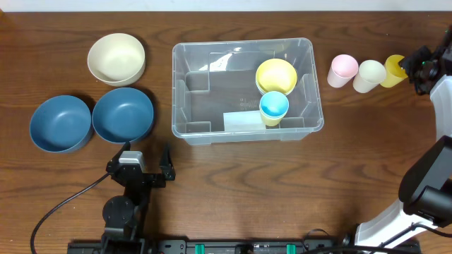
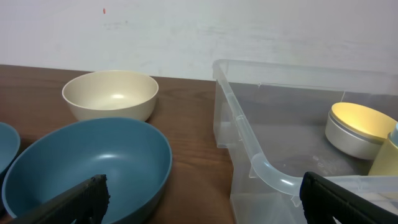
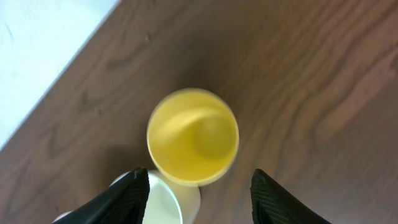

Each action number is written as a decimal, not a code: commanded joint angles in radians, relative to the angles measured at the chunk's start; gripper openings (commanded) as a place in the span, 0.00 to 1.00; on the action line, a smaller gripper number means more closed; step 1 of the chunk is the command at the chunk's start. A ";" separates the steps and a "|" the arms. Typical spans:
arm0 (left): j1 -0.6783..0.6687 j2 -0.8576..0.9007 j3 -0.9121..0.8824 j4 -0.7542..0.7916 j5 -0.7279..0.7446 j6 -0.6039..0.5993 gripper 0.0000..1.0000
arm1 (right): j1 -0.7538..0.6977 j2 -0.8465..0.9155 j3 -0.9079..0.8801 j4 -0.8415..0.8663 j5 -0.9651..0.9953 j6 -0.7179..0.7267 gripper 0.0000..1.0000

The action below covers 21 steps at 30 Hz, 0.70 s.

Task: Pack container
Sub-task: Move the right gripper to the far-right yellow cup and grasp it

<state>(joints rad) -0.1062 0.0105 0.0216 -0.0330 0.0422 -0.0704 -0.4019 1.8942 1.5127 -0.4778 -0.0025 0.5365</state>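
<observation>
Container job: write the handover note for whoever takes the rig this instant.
Left pincer: open, empty, near the right blue bowl.
Right pincer: open, jaws still short of the yellow cup, not closed on it.
Done: yellow bowl and blue cup sit inside the container.
Left: yellow cup, white cup and pink cup on its right; cream bowl, left blue bowl and right blue bowl on its left.

Robotics lab bench: a dark wood-grain table (image 1: 212, 183) against a bare white wall (image 2: 249, 31). One robot arm (image 1: 127, 190) stands at 7 o'clock, another (image 1: 424, 190) at 4 o'clock, with a black mounting rail (image 1: 233, 247) at 6 o'clock and a loose cable (image 1: 56, 208) nearby.
</observation>
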 commanded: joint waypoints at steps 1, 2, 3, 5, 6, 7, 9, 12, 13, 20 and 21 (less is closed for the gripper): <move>0.005 -0.005 -0.018 -0.038 -0.020 0.013 0.98 | -0.005 0.045 0.011 0.025 0.040 -0.014 0.54; 0.005 -0.005 -0.018 -0.037 -0.020 0.013 0.98 | -0.005 0.059 0.011 0.033 0.040 -0.014 0.54; 0.005 -0.005 -0.018 -0.038 -0.020 0.013 0.98 | -0.005 0.077 0.011 0.041 0.039 -0.014 0.54; 0.005 -0.005 -0.018 -0.038 -0.020 0.013 0.98 | -0.005 0.110 0.011 0.047 0.039 -0.014 0.54; 0.005 -0.005 -0.018 -0.038 -0.020 0.013 0.98 | -0.005 0.124 0.011 0.048 0.039 -0.014 0.53; 0.005 -0.005 -0.018 -0.038 -0.020 0.013 0.98 | -0.005 0.138 0.011 0.048 0.039 -0.011 0.52; 0.005 -0.005 -0.018 -0.038 -0.020 0.013 0.98 | -0.005 0.159 0.011 0.048 0.039 -0.010 0.51; 0.005 -0.005 -0.018 -0.038 -0.020 0.013 0.98 | -0.005 0.174 0.011 0.051 0.045 -0.010 0.51; 0.005 -0.005 -0.018 -0.038 -0.020 0.013 0.98 | -0.005 0.174 0.011 0.050 0.052 -0.010 0.51; 0.005 -0.005 -0.018 -0.038 -0.020 0.013 0.98 | -0.005 0.193 0.011 0.028 0.074 -0.014 0.15; 0.005 -0.005 -0.018 -0.038 -0.020 0.013 0.98 | -0.005 0.201 0.011 0.024 0.077 -0.014 0.07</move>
<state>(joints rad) -0.1062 0.0105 0.0216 -0.0334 0.0422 -0.0704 -0.4019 2.0712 1.5143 -0.4473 0.0456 0.5224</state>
